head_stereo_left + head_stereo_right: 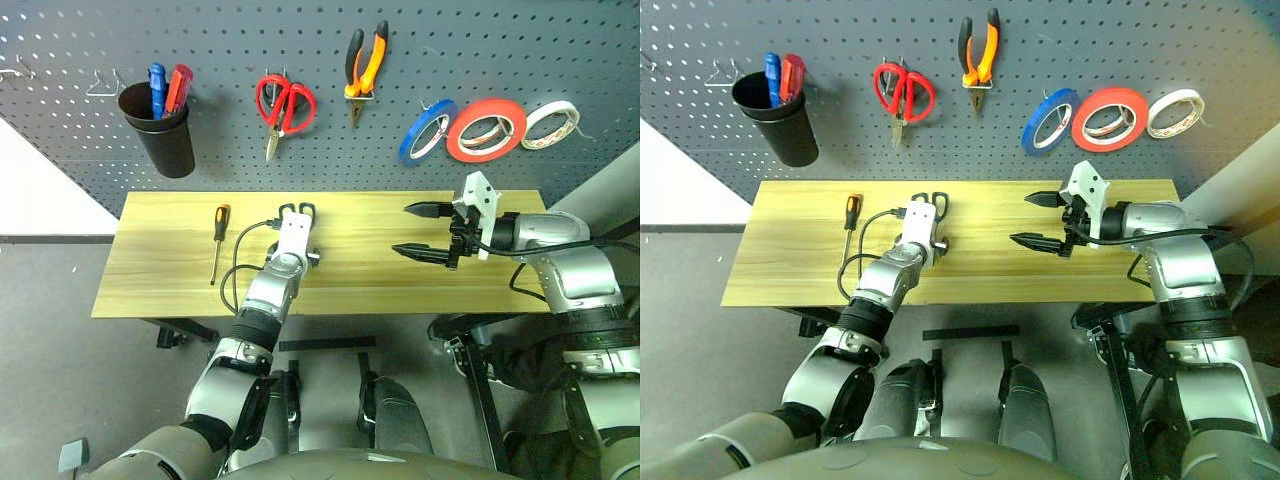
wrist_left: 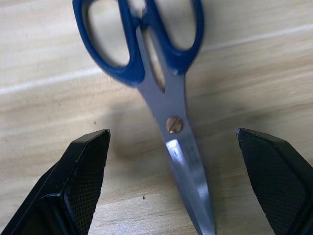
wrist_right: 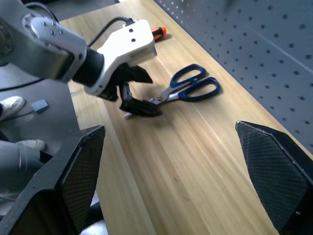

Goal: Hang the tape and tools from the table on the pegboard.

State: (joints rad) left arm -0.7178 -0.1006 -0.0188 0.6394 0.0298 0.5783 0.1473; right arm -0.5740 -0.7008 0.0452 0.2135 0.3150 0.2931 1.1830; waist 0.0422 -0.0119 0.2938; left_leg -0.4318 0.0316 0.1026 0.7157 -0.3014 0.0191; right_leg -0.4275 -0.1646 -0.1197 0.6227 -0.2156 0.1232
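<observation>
Blue-handled scissors [image 2: 166, 98] between wide-open left gripper [image 2: 171, 181] jaws, untouched; right gripper [image 1: 425, 230] jaws wide, empty.

A workshop: tools hang on a pegboard [image 1: 560, 50] above a wooden table [image 1: 370, 270].

Scissors [image 3: 188, 89] on table [image 1: 400, 285], screwdriver [image 1: 217, 240] left; pegboard [image 1: 420, 60] behind.

head pair high, facing pegboard [image 1: 330, 40]; both wrists share scissors [image 2: 161, 73].
</observation>
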